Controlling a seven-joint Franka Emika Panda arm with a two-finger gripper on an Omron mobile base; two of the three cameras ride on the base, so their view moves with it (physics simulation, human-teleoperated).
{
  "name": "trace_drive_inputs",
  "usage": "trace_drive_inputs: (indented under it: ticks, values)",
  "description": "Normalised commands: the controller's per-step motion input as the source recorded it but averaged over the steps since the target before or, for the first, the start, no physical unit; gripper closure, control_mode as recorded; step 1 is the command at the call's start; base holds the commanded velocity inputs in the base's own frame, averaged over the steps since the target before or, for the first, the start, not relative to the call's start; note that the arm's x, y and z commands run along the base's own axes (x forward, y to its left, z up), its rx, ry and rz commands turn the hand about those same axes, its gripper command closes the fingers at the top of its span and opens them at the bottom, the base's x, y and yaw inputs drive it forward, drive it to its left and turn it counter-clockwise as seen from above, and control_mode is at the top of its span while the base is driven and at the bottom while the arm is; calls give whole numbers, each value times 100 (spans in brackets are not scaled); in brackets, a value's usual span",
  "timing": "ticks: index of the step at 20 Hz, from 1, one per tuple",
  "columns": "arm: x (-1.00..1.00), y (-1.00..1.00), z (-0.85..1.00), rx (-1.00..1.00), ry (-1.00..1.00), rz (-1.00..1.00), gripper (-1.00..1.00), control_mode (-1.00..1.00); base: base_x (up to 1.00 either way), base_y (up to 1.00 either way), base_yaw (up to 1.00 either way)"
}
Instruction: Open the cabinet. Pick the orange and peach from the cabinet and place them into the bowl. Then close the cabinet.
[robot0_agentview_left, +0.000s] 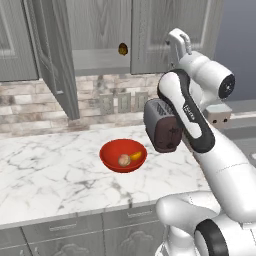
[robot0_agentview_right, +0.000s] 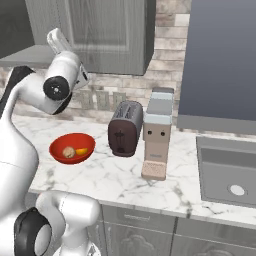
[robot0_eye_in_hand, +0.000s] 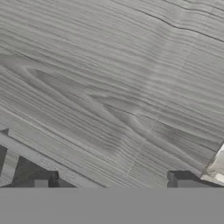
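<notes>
The cabinet (robot0_agentview_left: 165, 30) has its left door (robot0_agentview_left: 55, 65) swung out open and its right door (robot0_agentview_right: 110, 35) shut. The red bowl (robot0_agentview_left: 111, 152) sits on the counter below, with the peach (robot0_agentview_left: 123, 160) and the orange (robot0_agentview_left: 135, 156) lying inside it; from the right they show as the bowl (robot0_agentview_right: 60, 142), peach (robot0_agentview_right: 68, 152) and orange (robot0_agentview_right: 82, 151). My gripper (robot0_agentview_left: 176, 42) is raised close against the right door's face (robot0_eye_in_hand: 113, 87). In the hand view the gripper (robot0_eye_in_hand: 111, 181) is open, with nothing between its fingertips (robot0_eye_in_hand: 41, 181).
A small dark brown-and-yellow object (robot0_agentview_left: 122, 49) rests on the cabinet shelf. A toaster (robot0_agentview_left: 162, 125) stands right of the bowl, then a coffee machine (robot0_agentview_right: 157, 140) and a sink (robot0_agentview_right: 227, 172). The open left door juts out over the counter.
</notes>
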Motion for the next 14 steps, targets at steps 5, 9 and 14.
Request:
trace_drive_inputs:
  ticks: [5,9,14]
  values:
    - [-100,0,39,0,10,-13,-100,-100,0,0,0]
    - [-100,0,33,0,11,-13,-100,-100,0,0,0]
    - [-99,0,35,0,19,-12,-100,-100,0,0,0]
